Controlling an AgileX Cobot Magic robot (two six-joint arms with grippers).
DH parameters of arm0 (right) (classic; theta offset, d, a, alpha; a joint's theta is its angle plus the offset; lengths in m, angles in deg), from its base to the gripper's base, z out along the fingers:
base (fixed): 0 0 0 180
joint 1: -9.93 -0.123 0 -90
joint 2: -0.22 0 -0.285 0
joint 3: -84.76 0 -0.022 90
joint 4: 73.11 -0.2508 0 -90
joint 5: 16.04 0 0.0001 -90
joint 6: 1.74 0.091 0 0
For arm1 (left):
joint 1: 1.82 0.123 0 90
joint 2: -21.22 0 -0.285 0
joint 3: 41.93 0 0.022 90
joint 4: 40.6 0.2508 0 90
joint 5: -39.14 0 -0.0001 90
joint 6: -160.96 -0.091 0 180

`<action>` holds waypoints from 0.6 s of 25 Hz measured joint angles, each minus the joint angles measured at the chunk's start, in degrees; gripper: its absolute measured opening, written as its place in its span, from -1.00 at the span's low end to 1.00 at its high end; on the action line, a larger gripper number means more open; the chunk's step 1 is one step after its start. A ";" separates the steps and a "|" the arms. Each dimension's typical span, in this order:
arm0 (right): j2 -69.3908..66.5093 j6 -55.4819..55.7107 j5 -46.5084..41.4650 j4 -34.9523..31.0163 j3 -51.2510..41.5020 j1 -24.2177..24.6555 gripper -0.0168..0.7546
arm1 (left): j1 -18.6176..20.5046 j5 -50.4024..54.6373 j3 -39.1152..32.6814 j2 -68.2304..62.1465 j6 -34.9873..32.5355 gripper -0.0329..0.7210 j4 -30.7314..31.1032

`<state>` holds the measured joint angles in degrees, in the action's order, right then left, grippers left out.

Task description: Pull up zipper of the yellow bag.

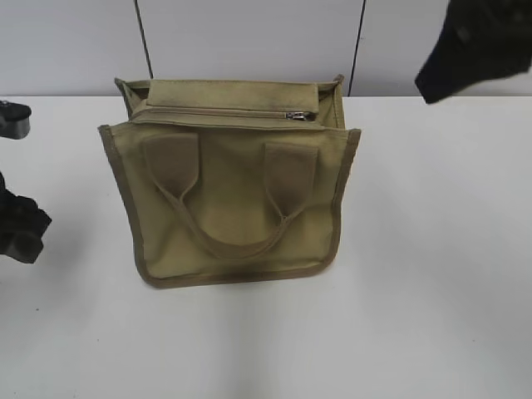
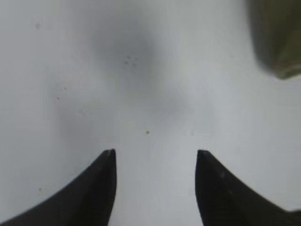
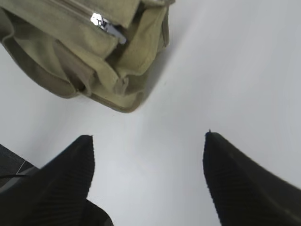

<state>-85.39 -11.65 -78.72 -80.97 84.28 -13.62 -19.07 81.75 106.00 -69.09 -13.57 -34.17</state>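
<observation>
Closest to the lens, the right gripper has its two dark ribbed fingers spread wide with only bare white table between them, holding nothing; in the room view it hangs high, up and to the right of the yellow bag, well clear of it. The left gripper is also parted and empty, low over the table off the bag's left side, with just a blurred corner of khaki cloth at the edge of its view. The bag stands upright in the middle of the table, its two loop handles drooping down the front face. Along its top panel runs the zipper, and the small silver pull sits at the right end of that line, on the side nearest the right gripper. I would judge the step in hand to be the retreat, with the zipper already pulled to the right end. To do it well, the right gripper should keep clear of the bag's top right corner and stay open as it leaves the tab, so it catches neither the metal nor the fabric flap beside it. The canvas looks soft, so the left gripper had better keep off the bag's left edge too; otherwise the whole bag will likely slide with the arm.
</observation>
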 joint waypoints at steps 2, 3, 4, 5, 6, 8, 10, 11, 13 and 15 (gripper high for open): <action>3.28 0.02 1.45 0.00 -4.87 0.00 0.53 | 0.00 5.93 3.50 0.59 -3.71 0.15 -4.59; 5.07 0.02 1.91 0.00 -7.26 0.00 0.55 | 0.00 8.56 4.64 1.34 -4.61 0.16 -6.44; 6.83 0.02 2.34 0.00 -9.56 0.00 0.57 | 0.00 10.65 5.74 2.45 -5.47 0.19 -7.02; 8.33 0.02 2.71 0.00 -11.35 0.00 0.57 | 0.00 11.99 6.14 3.63 -5.47 0.25 -7.69; 10.18 0.02 2.98 0.00 -13.38 0.00 0.58 | 0.00 13.34 6.32 5.26 -5.84 0.34 -8.14; 13.71 0.14 3.19 0.00 -16.77 0.00 0.58 | 0.00 15.83 6.45 8.77 -6.05 0.52 -8.52; 17.92 0.62 3.30 0.00 -20.30 0.00 0.59 | 0.00 17.69 6.55 13.14 -6.17 0.64 -8.80; 19.85 1.07 3.30 0.00 -22.06 0.00 0.59 | 0.00 18.70 6.57 15.43 -6.17 0.66 -8.92; 24.71 1.80 3.30 0.00 -25.32 0.00 0.59 | 0.00 20.31 6.62 19.78 -6.39 0.67 -8.92; 29.63 2.56 3.30 0.00 -28.55 0.00 0.59 | 0.00 21.72 6.62 24.58 -7.01 0.65 -8.98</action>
<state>-55.76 -9.10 -75.41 -80.97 55.73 -13.62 -19.07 103.47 112.62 -44.51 -20.58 -43.14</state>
